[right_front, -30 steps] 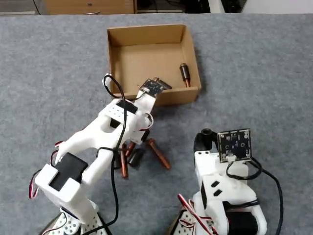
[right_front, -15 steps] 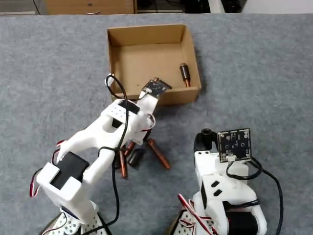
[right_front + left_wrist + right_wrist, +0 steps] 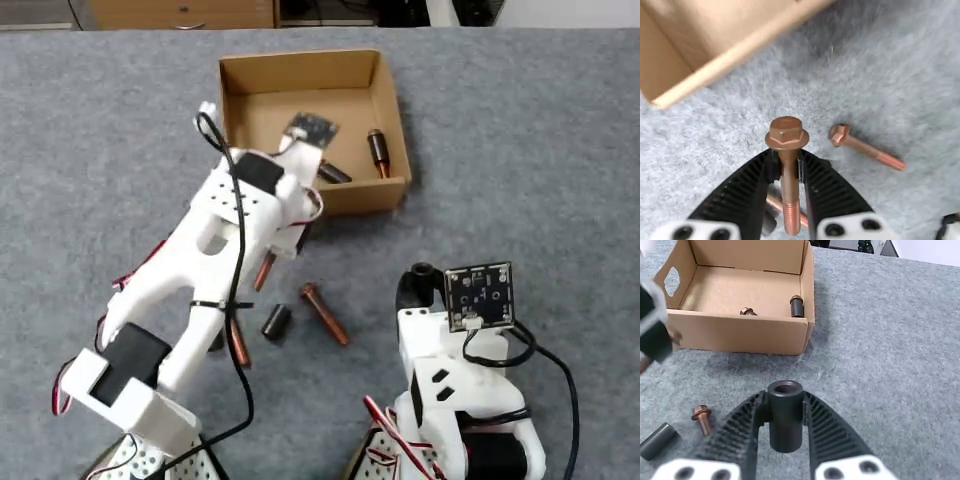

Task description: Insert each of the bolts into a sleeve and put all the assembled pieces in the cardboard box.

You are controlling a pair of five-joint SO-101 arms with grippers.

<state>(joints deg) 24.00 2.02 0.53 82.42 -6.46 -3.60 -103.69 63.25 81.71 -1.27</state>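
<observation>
My left gripper point(image 3: 786, 159) is shut on a copper bolt point(image 3: 787, 136), held above the carpet near the cardboard box point(image 3: 715, 55); from above the bolt point(image 3: 264, 272) hangs below that arm's wrist. My right gripper point(image 3: 785, 401) is shut on a black sleeve point(image 3: 785, 416), bore facing outward, and stands near the front point(image 3: 421, 284). A loose bolt point(image 3: 325, 313), a loose sleeve point(image 3: 276, 321) and another bolt point(image 3: 238, 341) lie on the carpet between the arms. Two assembled pieces point(image 3: 378, 150) point(image 3: 333, 173) lie inside the box point(image 3: 300, 62).
Grey carpet covers the table. The box's near wall point(image 3: 740, 335) faces the right gripper, with open carpet to its right. The loose bolt point(image 3: 702, 418) and sleeve point(image 3: 657, 441) lie off to one side of the right gripper. Wooden furniture runs along the far edge.
The left arm has risen and swung toward the box with a bolt in its gripper, uncovering the loose sleeve and bolts. The right arm has stayed still.
</observation>
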